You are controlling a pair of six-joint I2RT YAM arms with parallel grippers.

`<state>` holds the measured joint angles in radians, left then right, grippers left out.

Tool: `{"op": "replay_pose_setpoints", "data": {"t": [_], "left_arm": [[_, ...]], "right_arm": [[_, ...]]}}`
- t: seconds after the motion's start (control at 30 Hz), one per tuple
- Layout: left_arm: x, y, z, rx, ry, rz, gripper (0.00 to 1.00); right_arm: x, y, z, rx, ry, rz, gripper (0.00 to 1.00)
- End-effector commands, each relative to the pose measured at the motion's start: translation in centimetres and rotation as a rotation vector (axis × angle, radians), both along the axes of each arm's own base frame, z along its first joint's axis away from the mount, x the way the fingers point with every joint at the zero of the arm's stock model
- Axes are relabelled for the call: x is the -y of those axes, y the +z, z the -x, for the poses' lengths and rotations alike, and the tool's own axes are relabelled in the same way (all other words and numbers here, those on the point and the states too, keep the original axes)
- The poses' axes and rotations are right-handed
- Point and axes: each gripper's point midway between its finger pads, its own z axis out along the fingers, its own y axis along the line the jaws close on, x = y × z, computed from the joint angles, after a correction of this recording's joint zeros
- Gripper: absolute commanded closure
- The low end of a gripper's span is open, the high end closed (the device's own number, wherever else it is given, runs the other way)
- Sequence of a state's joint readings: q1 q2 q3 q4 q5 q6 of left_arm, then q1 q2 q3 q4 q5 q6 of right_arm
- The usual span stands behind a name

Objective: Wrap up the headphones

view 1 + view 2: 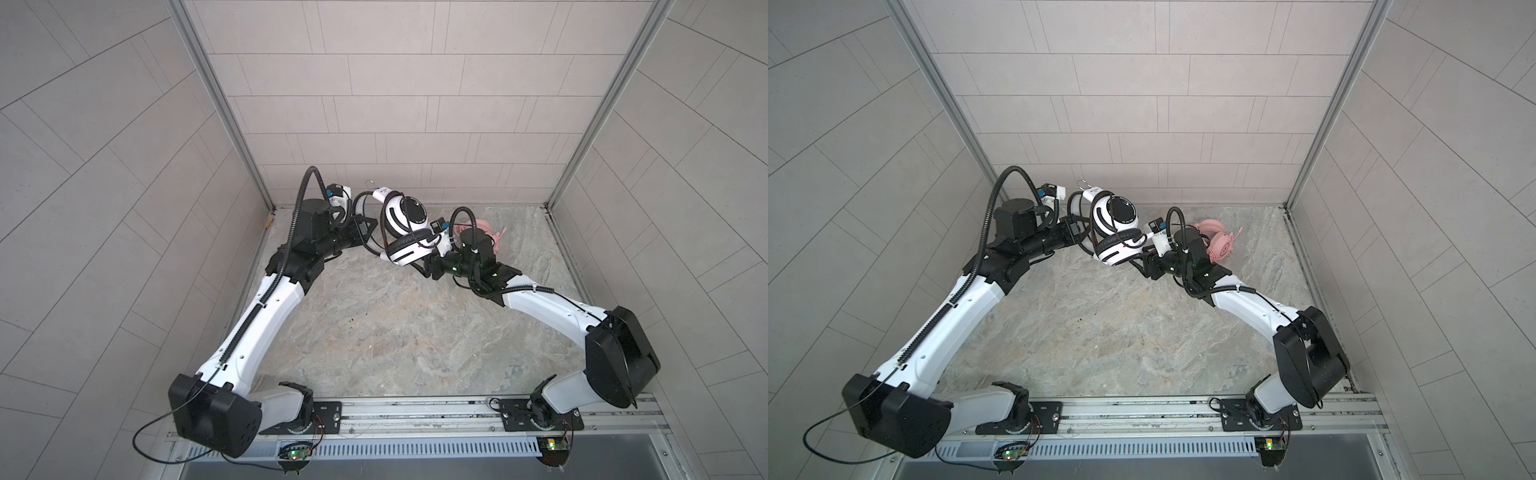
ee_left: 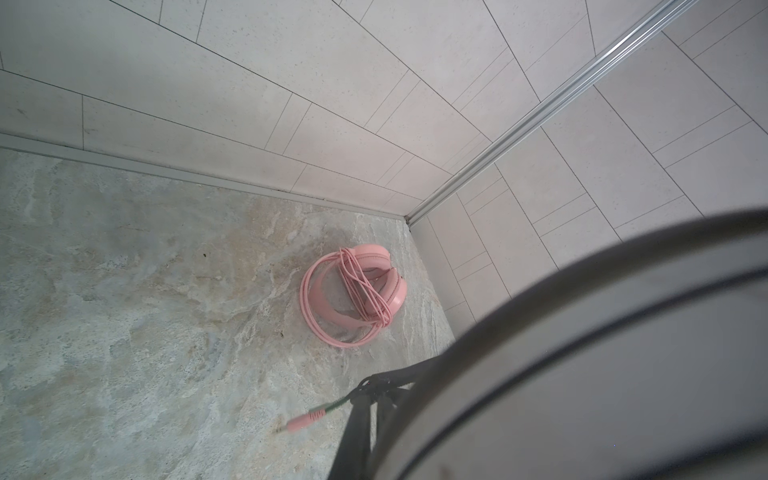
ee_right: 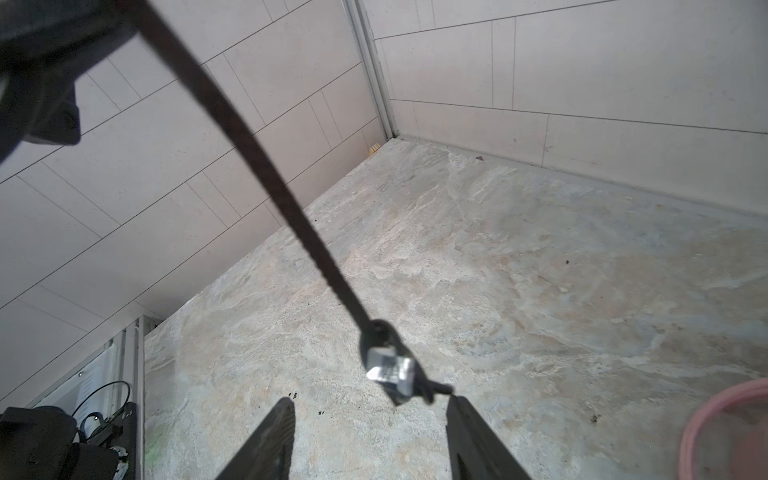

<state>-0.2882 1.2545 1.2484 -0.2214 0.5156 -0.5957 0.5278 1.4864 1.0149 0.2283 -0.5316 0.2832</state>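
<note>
The white-and-black headphones hang in the air between both arms at the back of the table. My left gripper is shut; the blurred white headband crosses close over it, and a bunch of black cable with a pink plug sits at its tips. My right gripper stands open just below the lower ear cup. The thin black cable with a white tag hangs in front of it, touching one fingertip. The pink headphones lie on the table with their pink cable wound round them.
Tiled walls close the stone table top in on the left, back and right. A metal rail carrying both arm bases runs along the front. The pink headphones sit behind the right arm's wrist. A small yellow bit lies in the back left corner.
</note>
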Motion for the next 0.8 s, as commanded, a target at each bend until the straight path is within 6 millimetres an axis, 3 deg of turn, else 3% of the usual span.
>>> {"op": "replay_pose_setpoints", "data": {"t": [0.0,0.13,0.5,0.57,0.7,0.77], "left_arm": [[0.0,3.6,0.9,0.092,-0.017,0.068,1.00],[0.1,3.5,0.7,0.090,-0.016,0.076,1.00],[0.2,3.6,0.9,0.087,-0.023,0.080,1.00],[0.1,3.7,0.9,0.089,-0.019,0.078,1.00],[-0.2,3.7,0.8,0.093,-0.004,0.067,1.00],[-0.5,3.6,0.6,0.089,0.018,0.055,1.00]], "right_arm": [[0.2,1.2,0.0,0.044,0.004,0.020,0.41],[0.1,0.9,0.0,0.037,0.004,0.028,0.40],[-2.7,2.0,-0.9,0.016,0.085,-0.060,0.42],[-3.1,2.1,-1.0,0.008,0.102,-0.066,0.48],[-3.2,2.0,-0.9,0.000,0.107,-0.075,0.78],[-2.9,1.7,-0.6,-0.005,0.100,-0.068,0.85]]}}
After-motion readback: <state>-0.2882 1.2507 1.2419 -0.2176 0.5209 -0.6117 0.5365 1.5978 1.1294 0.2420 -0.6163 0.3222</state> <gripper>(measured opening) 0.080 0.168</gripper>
